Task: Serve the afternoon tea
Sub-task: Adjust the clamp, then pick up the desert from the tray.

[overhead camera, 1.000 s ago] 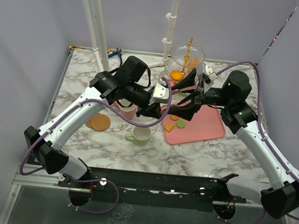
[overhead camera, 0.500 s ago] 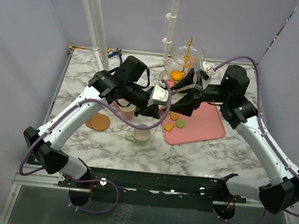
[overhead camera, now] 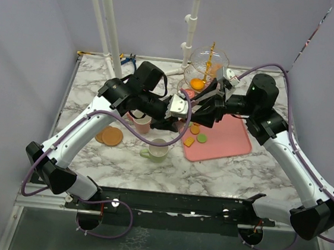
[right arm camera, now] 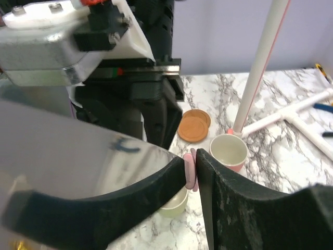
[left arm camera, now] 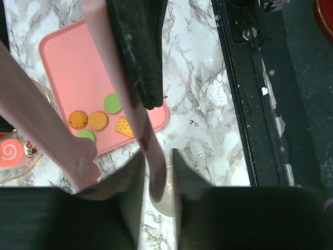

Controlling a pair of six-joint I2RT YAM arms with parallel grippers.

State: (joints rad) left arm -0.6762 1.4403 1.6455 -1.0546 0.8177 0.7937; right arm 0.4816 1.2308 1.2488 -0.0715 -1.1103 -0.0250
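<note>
A white marble-patterned counter [overhead camera: 234, 168] with grey veins carries everything. A flat pink rectangular tray [overhead camera: 228, 140] lies askew right of centre. Just left of it stands a pale-green mug [overhead camera: 157, 151], with a pink mug [overhead camera: 143, 124] close behind it. Two round brown coasters [overhead camera: 111, 136] lie overlapping further left. At the back stands a clear glass tiered stand with a gold stem [overhead camera: 206, 66], beside a white plastic pipe frame [overhead camera: 112, 47] and a small blue-handled tool [overhead camera: 128, 57].

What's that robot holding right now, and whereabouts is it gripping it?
The right gripper pinches a thin pink piece, seen edge-on, between its fingertips, which press on its two flat sides. Whether the left gripper also grips it cannot be told.
</note>
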